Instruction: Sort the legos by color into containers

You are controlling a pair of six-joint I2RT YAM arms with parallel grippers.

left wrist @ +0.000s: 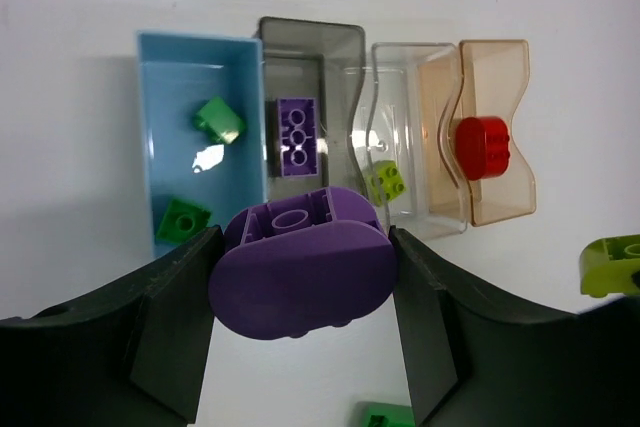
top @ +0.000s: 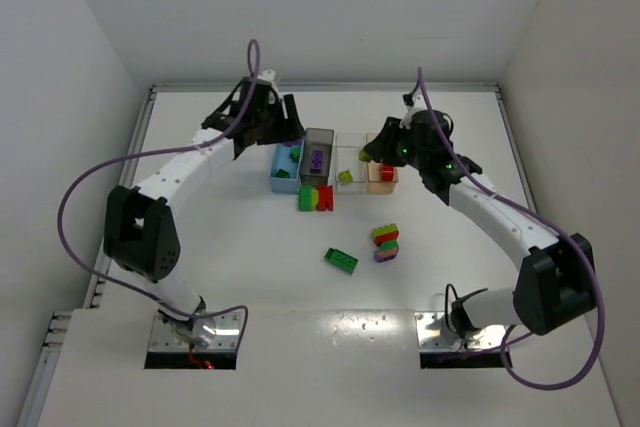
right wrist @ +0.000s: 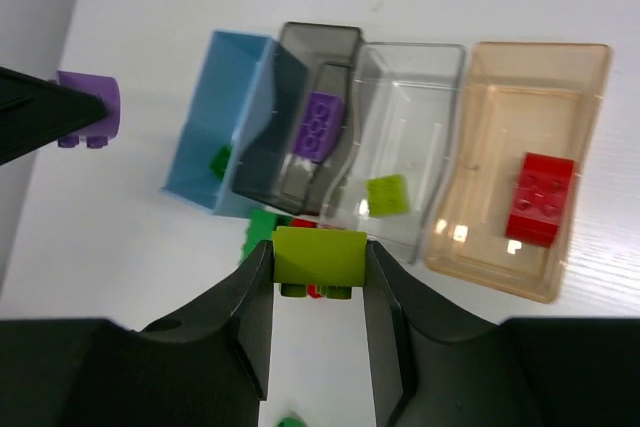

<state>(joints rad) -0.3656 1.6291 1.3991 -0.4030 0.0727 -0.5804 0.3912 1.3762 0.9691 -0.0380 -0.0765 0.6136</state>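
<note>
Four bins stand in a row: blue bin [left wrist: 165, 137] with two green bricks, dark grey bin [left wrist: 335, 47] with a purple brick [left wrist: 296, 135], clear bin [left wrist: 410, 67] with a yellow-green brick [left wrist: 388, 182], tan-orange bin [left wrist: 500, 67] with a red brick [left wrist: 483, 146]. My left gripper [left wrist: 303, 277] is shut on a rounded purple brick [left wrist: 300, 272], held up over the blue bin. My right gripper [right wrist: 320, 262] is shut on a yellow-green brick [right wrist: 320, 255], held in front of the clear bin [right wrist: 440, 67].
Loose bricks lie on the table: a green and red cluster [top: 316, 197] in front of the bins, a green brick [top: 340, 260] nearer the middle, and a stacked green, red, yellow-green and purple pile [top: 386, 243]. White walls enclose the table on three sides.
</note>
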